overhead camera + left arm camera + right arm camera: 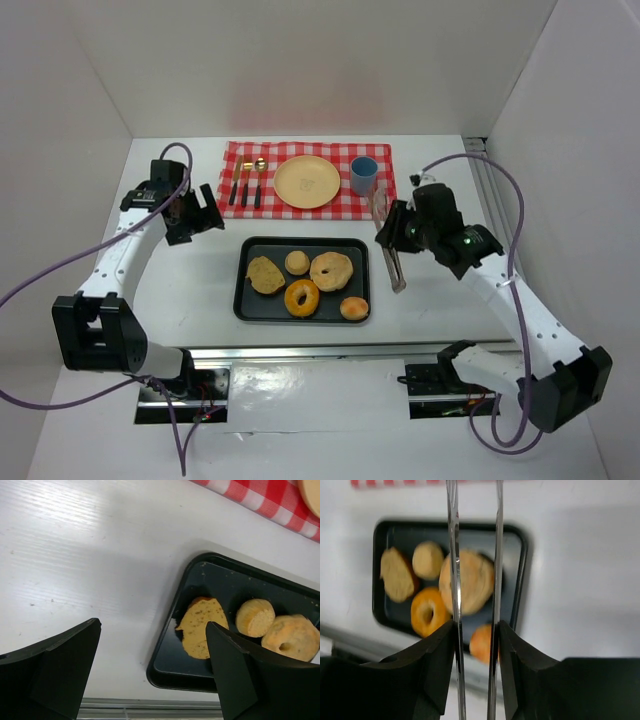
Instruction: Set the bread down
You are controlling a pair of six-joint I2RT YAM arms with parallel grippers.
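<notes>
Broadly, the white table (180,290) is carrying everything. A red-checked cloth (300,148) is lying along the far side, and a black tray (252,305) is sitting nearer the arm bases, just in front of the cloth and apart from it. The yellow plate (307,182) is resting mid-cloth, with nothing on it. The right gripper (392,232) is hanging just off the tray's right edge, its fingers pressing in on a pair of metal tongs (397,272). The right wrist view is showing the two blades running close together with a narrow gap between them. Whether the tips are touching the table, cannot tell. The left gripper (195,215) is hovering over bare table beyond the tray's far left corner, jaws spread wide and gripping nothing. A blue cup (363,175) is standing upright on the cloth just right of the plate. Bread, five pieces, is all lying in the tray: a large pale bagel (331,270) right of centre, a flat slice (265,274) at the left end, a glazed ring doughnut (302,297) toward the near edge just beside the bagel, a small bun (297,262) between slice and bagel, and a small round roll (354,308) in the near right corner. Black-handled cutlery (258,185), three pieces, is lying side by side on the cloth left of the plate.
</notes>
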